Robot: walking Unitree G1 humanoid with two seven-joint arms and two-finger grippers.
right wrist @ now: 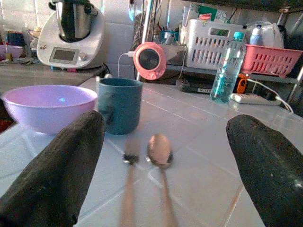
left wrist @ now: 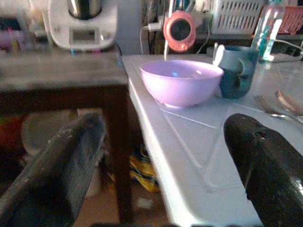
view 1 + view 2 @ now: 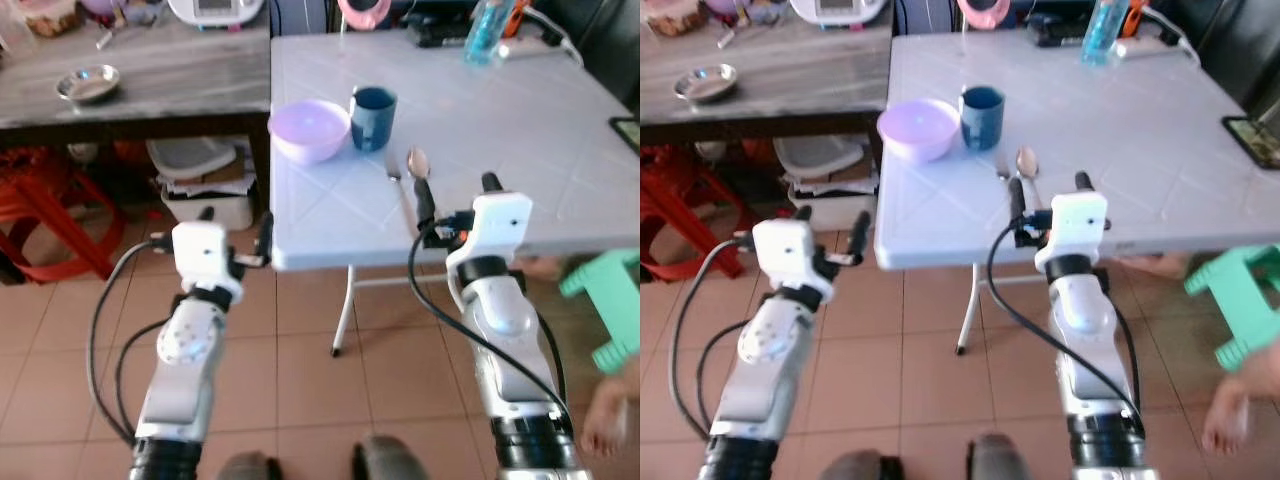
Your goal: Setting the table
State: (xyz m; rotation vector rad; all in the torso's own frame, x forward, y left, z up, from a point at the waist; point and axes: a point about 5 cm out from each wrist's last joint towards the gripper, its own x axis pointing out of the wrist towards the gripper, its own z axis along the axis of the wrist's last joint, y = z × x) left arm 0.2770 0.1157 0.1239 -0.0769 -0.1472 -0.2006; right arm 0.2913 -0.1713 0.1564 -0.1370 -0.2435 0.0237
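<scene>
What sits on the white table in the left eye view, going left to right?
Purple bowl → blue mug → fork → spoon → water bottle at the far edge.

No lettering, brand or number can be read anywhere. The display on the white kitchen machine (image 1: 71, 35) and the label on the water bottle (image 1: 226, 71) are too blurred to read.

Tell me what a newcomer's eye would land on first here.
The lilac bowl beside the dark blue mug near the white table's left edge. A fork and spoon lie just right of them, with the right gripper, jaws open, at the table's near edge facing them.
</scene>
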